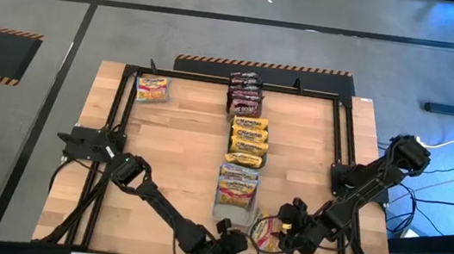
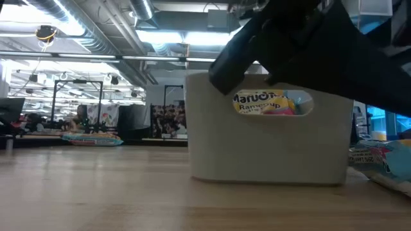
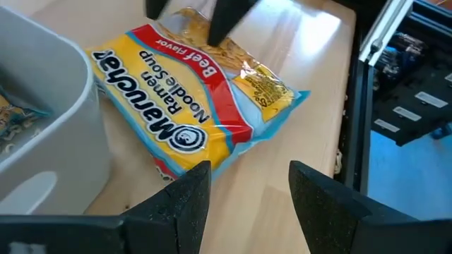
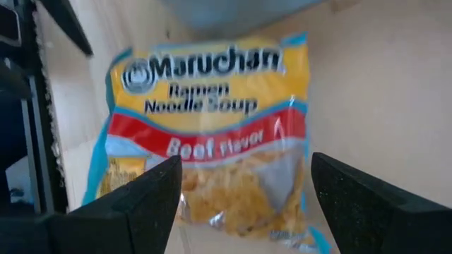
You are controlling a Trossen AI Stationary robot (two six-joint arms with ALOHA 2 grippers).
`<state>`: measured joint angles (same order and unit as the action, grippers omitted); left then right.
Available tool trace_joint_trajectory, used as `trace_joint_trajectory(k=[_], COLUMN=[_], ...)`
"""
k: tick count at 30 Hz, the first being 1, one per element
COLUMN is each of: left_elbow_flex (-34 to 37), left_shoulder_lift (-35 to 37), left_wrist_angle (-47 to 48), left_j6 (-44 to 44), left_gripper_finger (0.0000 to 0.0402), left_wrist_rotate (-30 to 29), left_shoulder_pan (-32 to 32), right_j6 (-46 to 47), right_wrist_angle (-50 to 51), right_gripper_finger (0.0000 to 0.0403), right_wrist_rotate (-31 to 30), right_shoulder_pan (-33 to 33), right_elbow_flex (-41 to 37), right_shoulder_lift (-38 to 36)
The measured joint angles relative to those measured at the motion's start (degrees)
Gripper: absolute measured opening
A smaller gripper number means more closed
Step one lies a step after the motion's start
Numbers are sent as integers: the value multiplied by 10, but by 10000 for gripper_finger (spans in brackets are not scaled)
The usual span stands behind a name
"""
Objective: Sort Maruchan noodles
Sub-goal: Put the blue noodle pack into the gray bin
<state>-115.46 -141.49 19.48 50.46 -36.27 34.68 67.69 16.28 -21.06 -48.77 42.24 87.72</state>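
A yellow-and-red Maruchan beef packet [image 1: 265, 233] [image 3: 191, 106] [image 4: 212, 134] lies flat on the wooden table near its front edge. My right gripper [image 1: 286, 236] [image 4: 244, 194] is open above the packet's clear end, one finger on either side. My left gripper [image 1: 238, 248] [image 3: 247, 194] is open just short of the packet's opposite end, low over the table. More Maruchan packets stand in a row down the table's middle: dark red [image 1: 245, 94], yellow [image 1: 249, 138], pale [image 1: 237, 185]. A single packet [image 1: 152, 89] lies at the far left. My right gripper stands slanting down over the packet's clear end [image 3: 247, 67], its fingers [image 4: 141, 204] wide apart; I cannot tell whether they touch the packet. My left gripper touches nothing that shows.
A pale tray [image 3: 49, 141] [image 2: 270, 141] with packets inside stands right beside the lying packet, toward the table's left. A black frame [image 1: 342, 141] runs round the table top, its rail [image 3: 367, 85] close to the packet at the front.
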Motion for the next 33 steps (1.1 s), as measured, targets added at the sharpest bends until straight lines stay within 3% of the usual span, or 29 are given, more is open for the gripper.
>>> trace_joint_trajectory(k=[8,14,23,27,33], left_elbow_flex=[3,3,4,4,4], left_shoulder_lift=[0,0,1,1,2], left_wrist_angle=[9,16,-46,-38,-11], left_j6=[-11,-16,-71,-71,-100], left_gripper_finger=[185,185,185,185,185], left_wrist_rotate=[-2,5,23,23,24], left_shoulder_pan=[-1,-1,15,21,26], right_j6=[20,94,118,163,131], right_wrist_angle=[-58,-96,-105,-120,-117], right_gripper_finger=[295,295,295,295,295], right_wrist_rotate=[95,152,98,54,46], right_shoulder_pan=[0,0,0,0,0], right_elbow_flex=[2,0,11,12,14], right_shoulder_lift=[39,43,43,43,42])
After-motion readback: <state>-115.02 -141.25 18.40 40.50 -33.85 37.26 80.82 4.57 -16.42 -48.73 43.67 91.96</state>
